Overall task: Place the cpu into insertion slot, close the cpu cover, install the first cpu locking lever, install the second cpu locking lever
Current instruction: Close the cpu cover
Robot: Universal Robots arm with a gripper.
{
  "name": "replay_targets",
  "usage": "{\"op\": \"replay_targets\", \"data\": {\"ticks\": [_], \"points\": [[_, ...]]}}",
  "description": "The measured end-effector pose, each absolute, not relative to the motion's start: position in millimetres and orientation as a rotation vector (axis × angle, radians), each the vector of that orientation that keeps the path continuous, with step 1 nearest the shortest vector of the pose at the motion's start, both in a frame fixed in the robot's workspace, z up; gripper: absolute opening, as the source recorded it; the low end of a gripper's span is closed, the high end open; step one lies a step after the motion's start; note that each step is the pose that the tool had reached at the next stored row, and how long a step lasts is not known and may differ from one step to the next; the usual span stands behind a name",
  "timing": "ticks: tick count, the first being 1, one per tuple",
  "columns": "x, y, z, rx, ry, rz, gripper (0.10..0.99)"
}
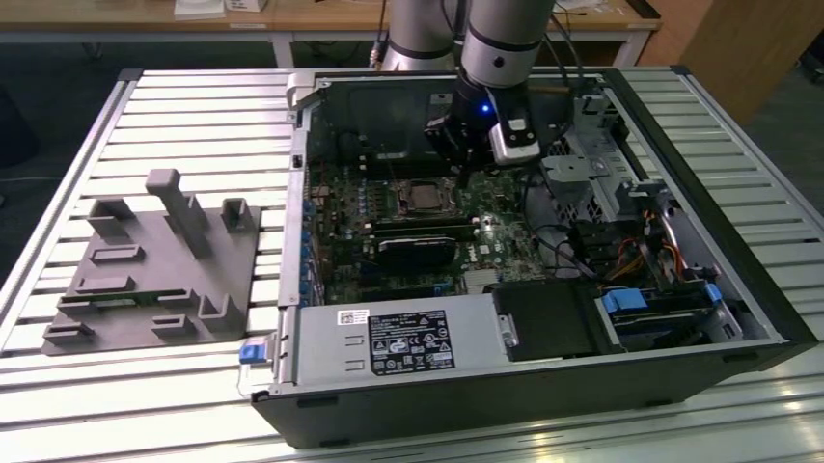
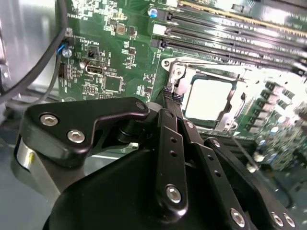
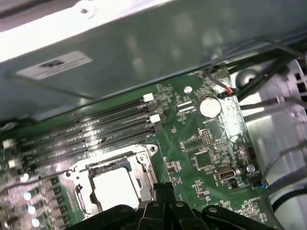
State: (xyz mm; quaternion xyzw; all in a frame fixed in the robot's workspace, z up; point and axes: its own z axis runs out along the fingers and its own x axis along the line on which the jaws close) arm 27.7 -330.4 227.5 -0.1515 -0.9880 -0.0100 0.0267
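The gripper [image 2: 171,96] is clenched: in the second wrist view its two fingertips stand pressed together, right at the edge of the slot [image 3: 84,194]. Whether a thin lever is caught between them, I cannot tell. The cpu [image 2: 208,98] lies flat inside the slot, near the board's [image 2: 110,52] edge with the memory slots [image 3: 91,132], and the cover [image 2: 201,64] seems to be down over it, with the chip shining through its window.

By my judgement the work is now at a locking lever. To do it well, the tips should stay low and beside the cover – not on the chip – and push along the slot's edge without scraping the small parts of the board close by.

The second wrist view gives the contact place: the tips are just beside the cover's corner. The first wrist view gives the other side of the board, with the round battery [image 3: 209,106] well apart from the slot. The exterior view gives the whole case [image 1: 515,395] on the table [image 1: 129,386] and a grey fixture [image 1: 154,260] beside it – far from the work.
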Motion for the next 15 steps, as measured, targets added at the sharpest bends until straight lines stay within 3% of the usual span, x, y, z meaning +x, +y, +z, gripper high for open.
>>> {"op": "replay_targets", "data": {"ticks": [15], "points": [[27.6,-330.5,225.9,-0.076,-3.09,-0.021,0.106]]}}
